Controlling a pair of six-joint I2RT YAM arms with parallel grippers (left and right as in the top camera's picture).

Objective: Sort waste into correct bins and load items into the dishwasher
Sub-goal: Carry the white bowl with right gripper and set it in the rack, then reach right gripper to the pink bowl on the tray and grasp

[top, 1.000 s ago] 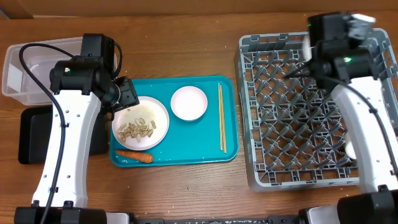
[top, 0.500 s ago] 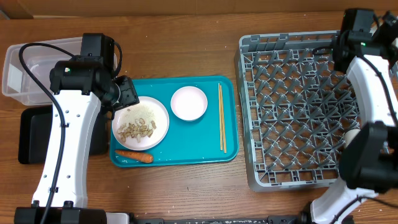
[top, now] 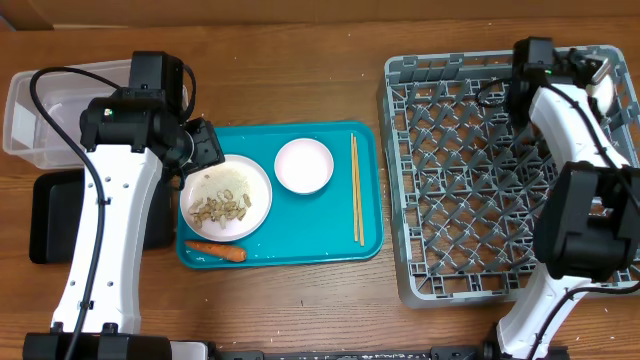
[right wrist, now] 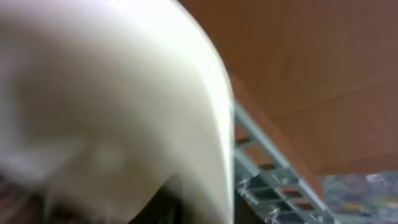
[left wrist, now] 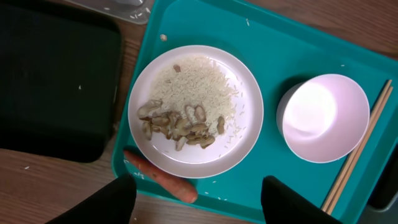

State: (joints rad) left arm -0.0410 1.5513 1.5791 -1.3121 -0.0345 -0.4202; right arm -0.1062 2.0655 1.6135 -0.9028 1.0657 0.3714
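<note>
My left gripper (left wrist: 205,208) is open and empty, high over the teal tray's near left edge (top: 200,145). The orange carrot (left wrist: 163,179) lies below its fingers, beside the white plate (left wrist: 242,93). The plate holds tan nut shells (left wrist: 177,121) and rice (left wrist: 196,81). A white bowl (left wrist: 323,118) and chopsticks (left wrist: 357,149) lie to the right. My right gripper (top: 590,78) is at the grey dish rack's (top: 480,180) far right corner. It is opening at another white bowl (right wrist: 112,93), which is blurred and fills the right wrist view.
The teal serving tray (top: 300,235) sits at the centre. The clear tub (top: 35,120) and black tray (top: 50,215) stand at the far left, partly under my left arm. My right arm lies across the rack's right side.
My right arm has come down at the rack's far right corner with the white bowl. The left arm and the things on the tray have not moved.
</note>
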